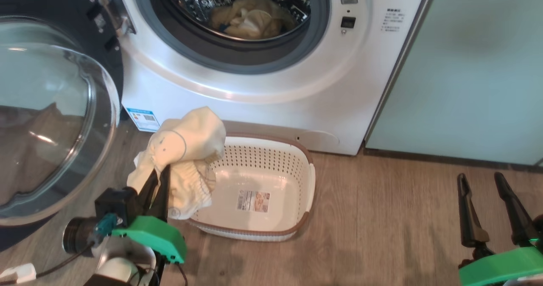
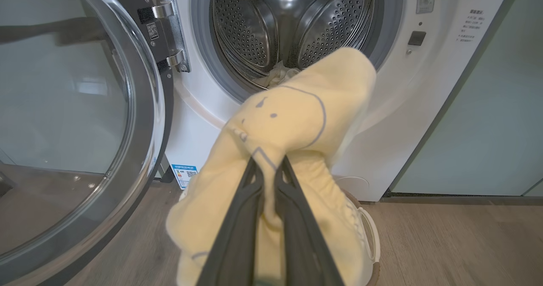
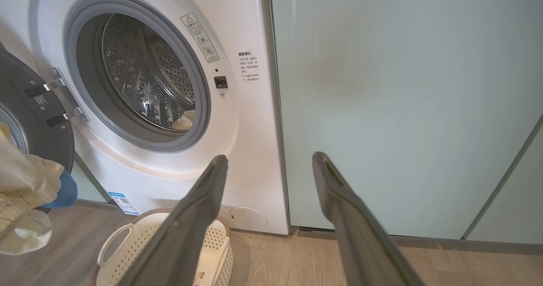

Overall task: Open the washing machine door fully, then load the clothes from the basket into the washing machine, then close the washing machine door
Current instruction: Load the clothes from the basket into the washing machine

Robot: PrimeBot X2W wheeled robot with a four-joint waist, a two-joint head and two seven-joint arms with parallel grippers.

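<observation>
The white washing machine (image 1: 271,103) stands ahead with its black-rimmed glass door (image 1: 46,120) swung wide open to the left. Pale yellow clothes (image 1: 250,18) lie in the drum. My left gripper (image 1: 159,173) is shut on another pale yellow garment (image 1: 186,150) with a line-drawn bear face, lifted above the left end of the cream basket (image 1: 307,184). In the left wrist view that garment (image 2: 292,120) hangs over my fingers (image 2: 242,218) in front of the drum opening (image 2: 292,23). The basket's bottom shows just a label. My right gripper (image 1: 481,178) stands open at the lower right, holding nothing.
A pale mint-green cabinet panel (image 1: 462,69) stands right of the machine. Grey wood floor (image 1: 382,226) spreads in front. The open door (image 2: 76,120) juts out on the left, close beside my left arm. A white object with a cable (image 1: 17,273) lies at the bottom left.
</observation>
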